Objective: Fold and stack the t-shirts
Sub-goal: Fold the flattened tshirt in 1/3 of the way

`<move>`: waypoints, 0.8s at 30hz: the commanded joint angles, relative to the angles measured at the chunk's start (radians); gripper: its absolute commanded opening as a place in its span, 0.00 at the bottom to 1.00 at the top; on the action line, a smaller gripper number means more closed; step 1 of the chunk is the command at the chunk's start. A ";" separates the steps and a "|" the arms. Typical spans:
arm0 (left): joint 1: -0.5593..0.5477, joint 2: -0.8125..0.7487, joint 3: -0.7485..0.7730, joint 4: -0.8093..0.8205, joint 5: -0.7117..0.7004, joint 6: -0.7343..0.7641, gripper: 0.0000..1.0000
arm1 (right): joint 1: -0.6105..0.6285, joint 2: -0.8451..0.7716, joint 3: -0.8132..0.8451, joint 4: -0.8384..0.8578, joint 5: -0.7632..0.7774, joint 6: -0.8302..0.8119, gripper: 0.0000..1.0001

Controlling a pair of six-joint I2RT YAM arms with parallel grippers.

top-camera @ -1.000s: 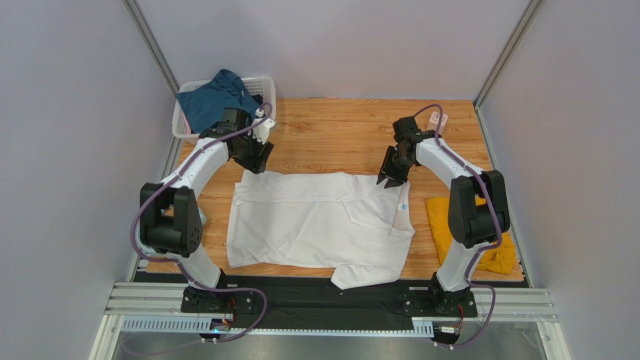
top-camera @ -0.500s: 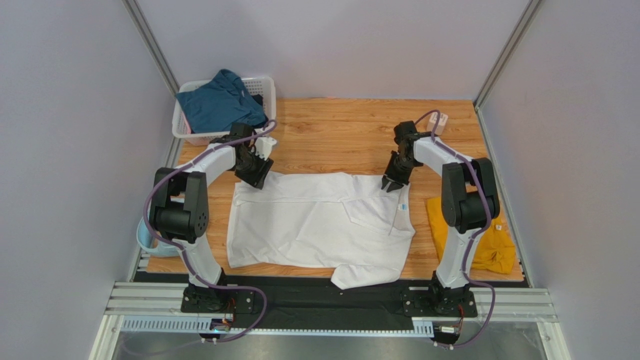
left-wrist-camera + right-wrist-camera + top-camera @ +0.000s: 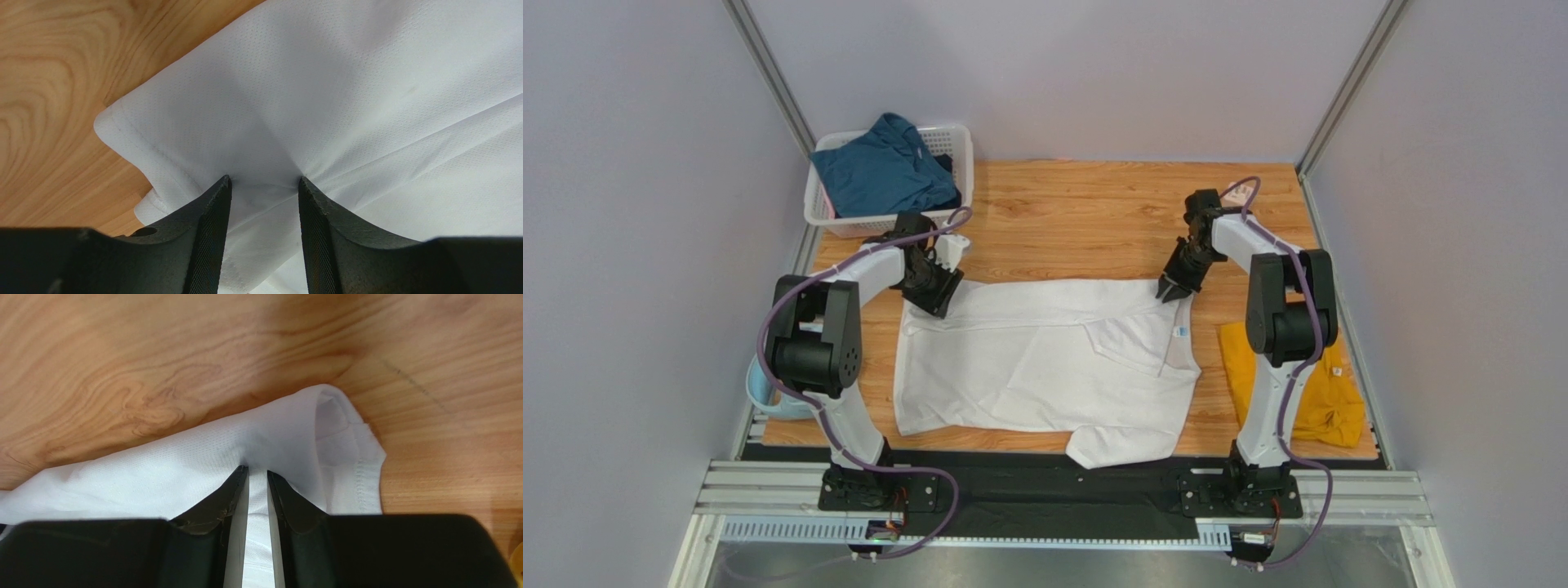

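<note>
Fingers of the left gripper (image 3: 263, 184) stand part open over a corner of the white t-shirt (image 3: 1044, 361); the right gripper (image 3: 257, 473) clamps its far right corner.

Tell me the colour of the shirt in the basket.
Dark teal-blue shirt; clearest in the top external view.

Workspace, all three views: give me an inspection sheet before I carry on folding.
Surface: wooden plank tabletop, bare at the far middle.
Job's things: white cloth t-shirt spread flat; mustard-yellow cloth t-shirt crumpled at right edge; dark teal-blue cloth t-shirt in white plastic lattice basket.
Clutter: small pale-blue curved object at left edge.
Grippers: left claw part open over the white shirt's far left corner; right claw closing on its far right corner.
Cables: purple cables along both arms, nothing snagged.
Surroundings: plain grey walls.
</note>
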 commanded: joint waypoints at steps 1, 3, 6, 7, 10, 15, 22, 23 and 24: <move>0.027 0.012 0.026 -0.017 -0.029 0.026 0.51 | -0.043 0.077 0.085 0.008 0.010 -0.005 0.23; 0.027 0.003 0.049 -0.023 -0.044 0.029 0.51 | -0.059 0.103 0.139 -0.007 0.004 -0.005 0.23; 0.029 0.018 0.093 -0.030 -0.079 0.037 0.51 | -0.080 0.155 0.203 -0.020 -0.038 0.000 0.23; 0.029 0.026 0.107 -0.036 -0.081 0.039 0.51 | -0.082 0.168 0.225 -0.023 -0.046 0.003 0.22; 0.029 0.066 0.184 -0.063 -0.072 0.019 0.51 | -0.083 0.217 0.314 -0.041 -0.065 0.008 0.21; 0.027 0.126 0.380 -0.126 -0.073 -0.033 0.50 | -0.074 0.249 0.449 -0.089 -0.119 0.018 0.24; -0.026 -0.109 0.358 -0.232 -0.017 -0.017 0.49 | -0.011 0.004 0.394 -0.123 -0.052 -0.015 0.50; -0.073 -0.215 0.327 -0.243 -0.012 -0.006 0.49 | 0.015 -0.036 0.368 -0.121 -0.011 -0.023 0.52; -0.097 -0.274 0.292 -0.255 -0.007 0.018 0.49 | 0.029 -0.091 0.342 -0.123 0.008 -0.029 0.53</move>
